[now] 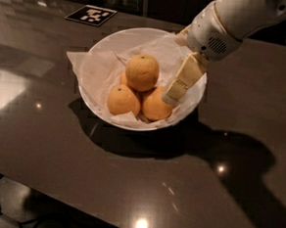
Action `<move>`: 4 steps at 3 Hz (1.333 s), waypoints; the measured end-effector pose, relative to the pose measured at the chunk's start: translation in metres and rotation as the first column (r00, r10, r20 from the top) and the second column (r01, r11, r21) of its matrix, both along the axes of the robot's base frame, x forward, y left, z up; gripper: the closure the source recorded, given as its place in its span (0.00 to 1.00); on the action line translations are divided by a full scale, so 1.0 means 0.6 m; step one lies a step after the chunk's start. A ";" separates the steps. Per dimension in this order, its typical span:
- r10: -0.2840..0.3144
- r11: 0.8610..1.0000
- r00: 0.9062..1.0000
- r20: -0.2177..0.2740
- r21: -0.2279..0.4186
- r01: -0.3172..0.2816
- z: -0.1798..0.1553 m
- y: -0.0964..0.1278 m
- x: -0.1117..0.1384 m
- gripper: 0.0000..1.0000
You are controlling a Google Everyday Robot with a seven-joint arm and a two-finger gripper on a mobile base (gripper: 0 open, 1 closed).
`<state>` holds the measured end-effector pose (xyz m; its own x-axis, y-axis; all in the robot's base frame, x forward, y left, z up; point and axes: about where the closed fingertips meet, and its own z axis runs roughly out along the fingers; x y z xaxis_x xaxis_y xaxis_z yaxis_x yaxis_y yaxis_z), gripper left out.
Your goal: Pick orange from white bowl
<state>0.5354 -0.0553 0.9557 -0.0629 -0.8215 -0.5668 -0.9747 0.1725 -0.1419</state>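
Observation:
The white bowl (100, 59) stands on a dark glossy table and has a crumpled white paper liner (75, 62). Several oranges are piled in it. The orange (142, 72) is the biggest and lies on top of the pile, with a small dark stem dot. Two smaller oranges lie in front of it, on the left (123, 100) and on the right (155, 105). My gripper (176, 89) reaches down into the bowl from the upper right. It is just right of the orange, close above the front right one and touching neither as far as I can see.
A black-and-white marker tag (91, 15) lies on the table behind the bowl at the left. The table's front edge (78, 199) runs across the lower left, with floor and cables below. The white arm (238, 19) fills the upper right.

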 end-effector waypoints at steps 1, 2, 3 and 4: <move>-0.032 0.999 0.999 -0.011 0.009 0.032 -0.017 0.012 0.022 0.00; -0.039 0.999 0.998 -0.048 0.021 0.040 -0.037 0.027 0.036 0.00; -0.024 0.999 0.996 -0.087 0.029 0.026 -0.055 0.041 0.040 0.00; -0.005 0.999 0.994 -0.112 0.032 0.009 -0.064 0.054 0.044 0.01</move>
<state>0.5620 -0.0230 0.9172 -0.1334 -0.8023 -0.5818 -0.9829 0.1823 -0.0260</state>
